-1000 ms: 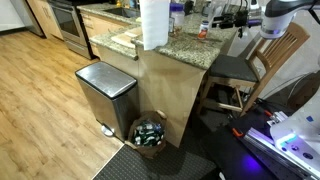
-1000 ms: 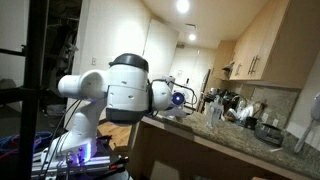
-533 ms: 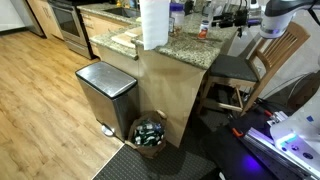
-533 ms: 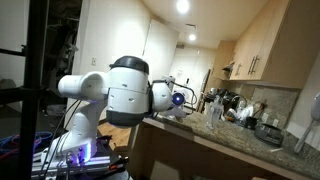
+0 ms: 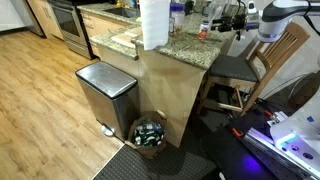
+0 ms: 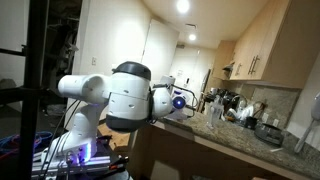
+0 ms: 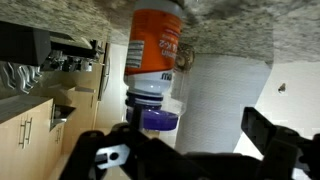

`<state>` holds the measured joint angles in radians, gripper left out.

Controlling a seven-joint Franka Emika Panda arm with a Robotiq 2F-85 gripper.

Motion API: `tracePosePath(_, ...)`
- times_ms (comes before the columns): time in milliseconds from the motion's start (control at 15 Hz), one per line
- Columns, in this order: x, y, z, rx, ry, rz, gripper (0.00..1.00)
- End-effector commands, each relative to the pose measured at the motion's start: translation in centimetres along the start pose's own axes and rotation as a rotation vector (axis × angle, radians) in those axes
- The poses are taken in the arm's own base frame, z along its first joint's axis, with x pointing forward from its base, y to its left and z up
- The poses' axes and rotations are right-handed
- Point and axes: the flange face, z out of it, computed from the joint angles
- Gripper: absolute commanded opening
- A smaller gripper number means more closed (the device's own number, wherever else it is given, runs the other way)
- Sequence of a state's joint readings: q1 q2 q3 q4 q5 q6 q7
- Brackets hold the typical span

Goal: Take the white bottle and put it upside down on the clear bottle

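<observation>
The wrist view stands upside down. In it the clear bottle (image 7: 155, 70), with an orange label, a bluish see-through neck and a dark blue cap, stands on the granite counter (image 7: 230, 30) beside the tall white paper-towel roll (image 7: 225, 105). My gripper (image 7: 180, 152) is open and empty, a short way off, with its fingers (image 7: 268, 140) spread wide. In an exterior view my gripper (image 5: 226, 19) hovers over the counter's end, near a bluish bottle (image 5: 176, 14) and a small orange-labelled bottle (image 5: 203, 30). I cannot pick out a white bottle for sure.
A steel bin (image 5: 105, 95) and a basket of cans (image 5: 150, 133) stand on the floor below the counter (image 5: 180, 48). A wooden chair (image 5: 262, 60) stands under the arm. Kitchen items (image 6: 235, 108) crowd the counter's far end.
The arm has shifted slightly toward the counter. The gripper stays open and nothing on the counter has moved.
</observation>
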<state>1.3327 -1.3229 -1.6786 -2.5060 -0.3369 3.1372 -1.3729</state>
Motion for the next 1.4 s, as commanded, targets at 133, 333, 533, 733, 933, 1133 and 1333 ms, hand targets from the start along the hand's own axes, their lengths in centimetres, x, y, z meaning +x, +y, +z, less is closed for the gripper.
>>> tracePosePath(133,0.0,0.0,-0.1,0.000,0.001,0.003,1.00)
tracePosePath(333,-0.1,0.2,0.4,0.012,0.018,-0.012,1.00)
tracePosePath(533,-0.6,-1.0,5.8,-0.005,0.025,-0.043,1.00)
tracePosePath(733,-0.5,-1.0,4.0,-0.016,0.026,-0.009,1.00)
tracePosePath(933,-0.1,-1.6,6.0,-0.003,0.033,-0.008,1.00)
tracePosePath(1133,-0.7,-0.5,4.5,-0.030,0.025,0.000,1.00)
tracePosePath(1333,-1.6,0.5,5.1,-0.044,0.014,-0.015,1.00)
